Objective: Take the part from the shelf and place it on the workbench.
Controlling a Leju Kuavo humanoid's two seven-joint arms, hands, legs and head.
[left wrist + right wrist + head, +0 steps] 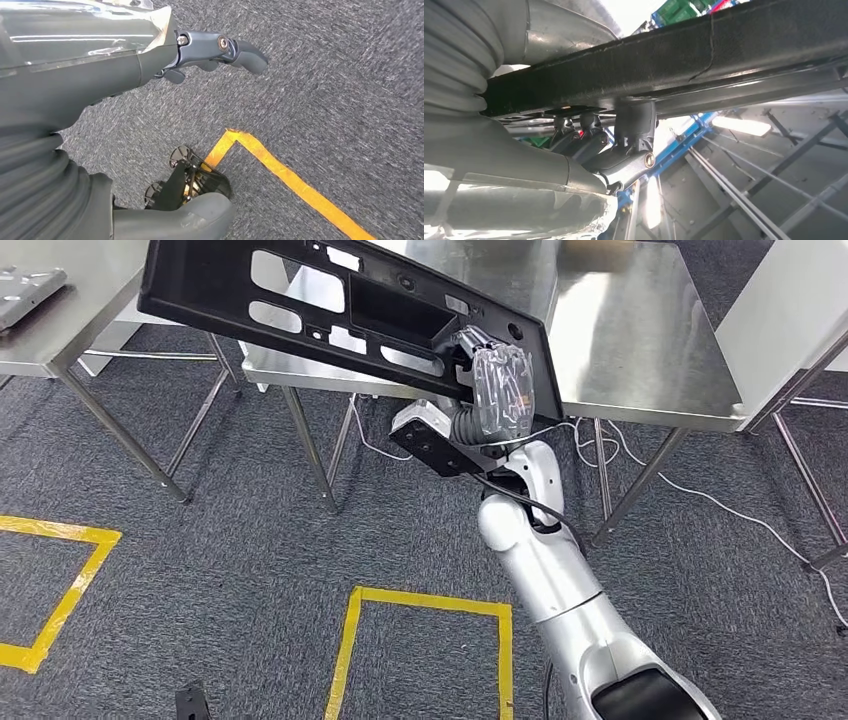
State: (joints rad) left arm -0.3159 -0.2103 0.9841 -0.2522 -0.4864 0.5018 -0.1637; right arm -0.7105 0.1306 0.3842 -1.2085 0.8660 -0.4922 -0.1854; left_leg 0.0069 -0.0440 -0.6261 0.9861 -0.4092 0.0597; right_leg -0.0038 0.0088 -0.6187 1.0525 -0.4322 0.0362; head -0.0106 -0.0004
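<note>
A long black plastic part (300,300) with several cut-outs hangs tilted over the near edge of the steel workbench (640,330). My right hand (500,390), wrapped in clear film, grips the part at its right end from below. In the right wrist view the fingers (634,125) curl up around the part's dark edge (674,55). My left hand (150,55) hangs over the grey carpet with its fingers apart and nothing in it.
A second steel table (60,330) stands at the left with a grey piece (25,290) on it. A white unit (790,320) stands at the right. Yellow tape squares (420,605) mark the carpet. A white cable (720,505) trails under the workbench.
</note>
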